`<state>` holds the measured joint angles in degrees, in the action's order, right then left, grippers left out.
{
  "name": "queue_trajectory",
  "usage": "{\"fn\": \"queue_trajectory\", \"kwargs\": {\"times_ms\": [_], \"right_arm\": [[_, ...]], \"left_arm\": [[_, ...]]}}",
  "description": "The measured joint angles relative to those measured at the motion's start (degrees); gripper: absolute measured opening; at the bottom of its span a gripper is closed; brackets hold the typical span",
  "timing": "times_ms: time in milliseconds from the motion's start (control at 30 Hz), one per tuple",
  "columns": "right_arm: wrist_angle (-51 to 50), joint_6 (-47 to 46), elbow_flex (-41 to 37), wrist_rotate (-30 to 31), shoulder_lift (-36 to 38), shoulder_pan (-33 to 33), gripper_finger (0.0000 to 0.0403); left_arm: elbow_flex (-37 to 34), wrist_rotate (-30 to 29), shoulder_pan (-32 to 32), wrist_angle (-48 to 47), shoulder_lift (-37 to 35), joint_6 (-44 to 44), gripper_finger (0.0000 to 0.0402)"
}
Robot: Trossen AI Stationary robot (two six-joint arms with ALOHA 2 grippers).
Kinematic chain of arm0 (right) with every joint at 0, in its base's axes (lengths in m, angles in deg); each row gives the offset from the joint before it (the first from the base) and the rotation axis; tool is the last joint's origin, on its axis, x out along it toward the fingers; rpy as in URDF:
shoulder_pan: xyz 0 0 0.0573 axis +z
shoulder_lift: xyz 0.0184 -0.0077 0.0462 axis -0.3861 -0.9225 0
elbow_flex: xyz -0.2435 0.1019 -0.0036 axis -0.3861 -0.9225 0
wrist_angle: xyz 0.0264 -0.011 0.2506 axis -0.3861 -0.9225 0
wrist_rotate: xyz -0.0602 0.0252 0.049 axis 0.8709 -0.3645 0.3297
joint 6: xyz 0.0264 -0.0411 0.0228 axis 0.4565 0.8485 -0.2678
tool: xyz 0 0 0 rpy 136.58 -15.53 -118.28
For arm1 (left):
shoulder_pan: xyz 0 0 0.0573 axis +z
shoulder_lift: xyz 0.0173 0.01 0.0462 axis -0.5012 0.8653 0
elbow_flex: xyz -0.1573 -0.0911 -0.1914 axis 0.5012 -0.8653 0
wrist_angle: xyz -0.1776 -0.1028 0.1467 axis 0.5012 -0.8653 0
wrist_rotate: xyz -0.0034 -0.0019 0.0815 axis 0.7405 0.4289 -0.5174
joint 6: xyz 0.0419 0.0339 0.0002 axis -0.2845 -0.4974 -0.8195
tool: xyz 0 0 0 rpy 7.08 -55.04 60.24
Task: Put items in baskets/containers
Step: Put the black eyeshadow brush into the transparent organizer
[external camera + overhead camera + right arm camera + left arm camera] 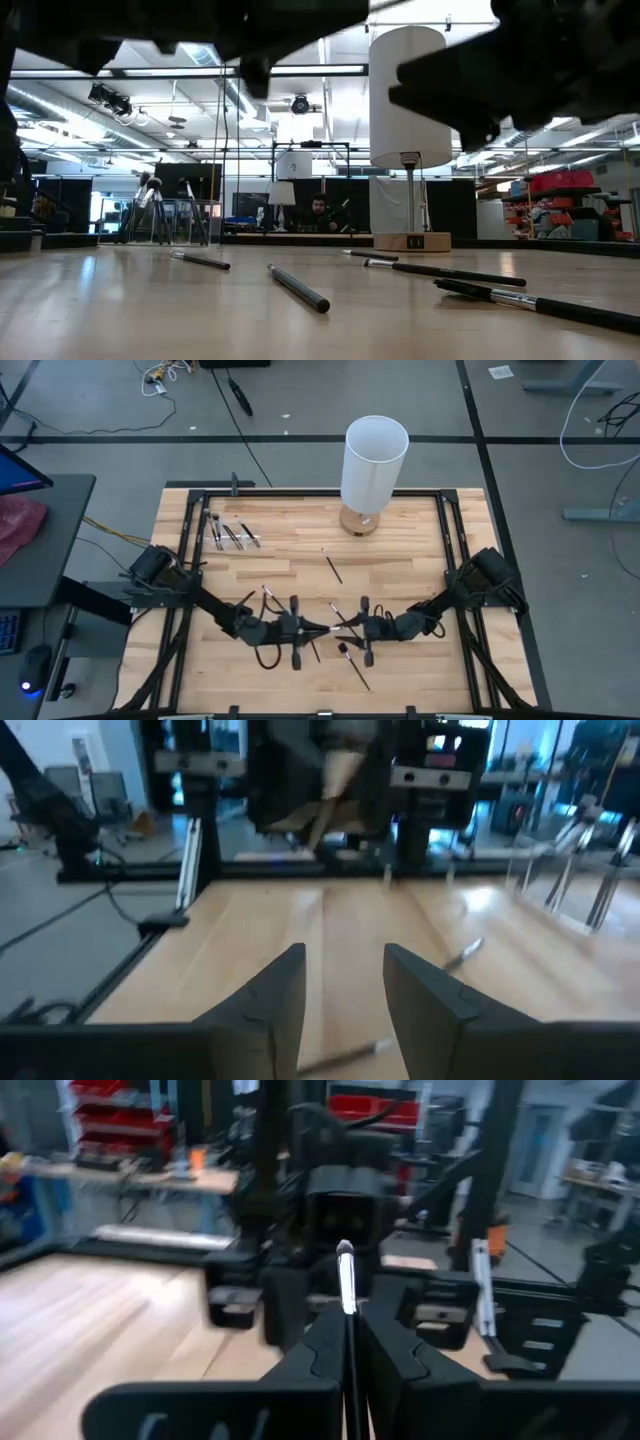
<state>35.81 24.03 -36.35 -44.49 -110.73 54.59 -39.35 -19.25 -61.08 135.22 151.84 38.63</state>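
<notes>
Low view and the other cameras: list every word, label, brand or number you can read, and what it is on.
None can be read.
Small dark label on the lamp's wooden base: too small to read.
Red bins in the room behind: no legible marking.
Brushes, both grippers and the table: no text visible.

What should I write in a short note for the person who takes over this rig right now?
Left gripper: shut on one makeup brush, held above the near middle of the table.
Right gripper: open, empty, facing the left one closely, tip to tip.
Clear container: far left of the table, with a few brushes at it.
Loose brushes: one mid-table, one near the front edge, others under the grippers.
White cylinder: far edge, not part of the job.
Done: a few brushes are at the container.
Left: the held brush and all loose ones.
</notes>
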Motion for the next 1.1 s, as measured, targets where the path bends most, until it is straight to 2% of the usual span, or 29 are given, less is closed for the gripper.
{"fn": "queue_trajectory", "kwargs": {"times_ms": [100, 300, 933, 1100], "right_arm": [[3.3, 3.5, -0.1, 0.2, 0.5, 0.4, 0.0137], [9.0, 7.6, -0.4, 0.0, 1.3, 1.7, 0.0137], [9.1, 15.4, 4.0, 0.1, 1.3, 3.7, 0.0136], [9.1, 15.5, 4.2, 0.3, 1.3, 3.8, 0.0115]], "left_arm": [[2.0, 1.3, 0.1, -0.4, 0.0, -3.4, 0.0016], [3.7, 2.0, 0.1, -2.7, 0.0, -3.8, 0.0016], [4.5, 3.0, 0.1, -3.8, 0.0, -3.7, 0.0016], [4.5, 3.0, 0.0, -4.2, 0.0, -3.5, 0.0016]]}}
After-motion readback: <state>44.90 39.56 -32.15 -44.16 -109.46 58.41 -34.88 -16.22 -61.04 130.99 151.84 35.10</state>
